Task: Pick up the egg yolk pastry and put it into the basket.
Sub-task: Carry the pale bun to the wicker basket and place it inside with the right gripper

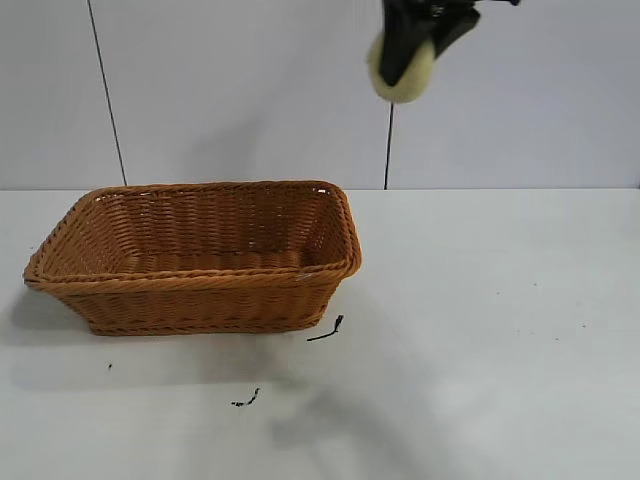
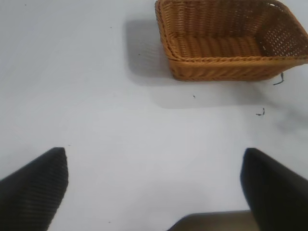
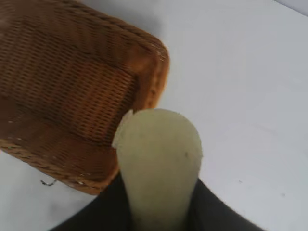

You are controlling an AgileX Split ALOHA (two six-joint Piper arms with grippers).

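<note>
The pale yellow-green egg yolk pastry (image 1: pixel 408 75) is held high in the air by my right gripper (image 1: pixel 410 55), which is shut on it, above and to the right of the basket's right end. In the right wrist view the pastry (image 3: pixel 159 159) is squeezed between the black fingers (image 3: pixel 211 207), with the basket (image 3: pixel 72 96) below. The orange-brown wicker basket (image 1: pixel 200 255) stands on the table at the left and holds nothing. My left gripper (image 2: pixel 154 185) is open over bare table, away from the basket (image 2: pixel 231 38).
White table (image 1: pixel 500 330) under everything. Small black scraps lie in front of the basket's right corner (image 1: pixel 328 330) and nearer the front (image 1: pixel 247 400). A grey wall with thin dark cables (image 1: pixel 106 95) stands behind.
</note>
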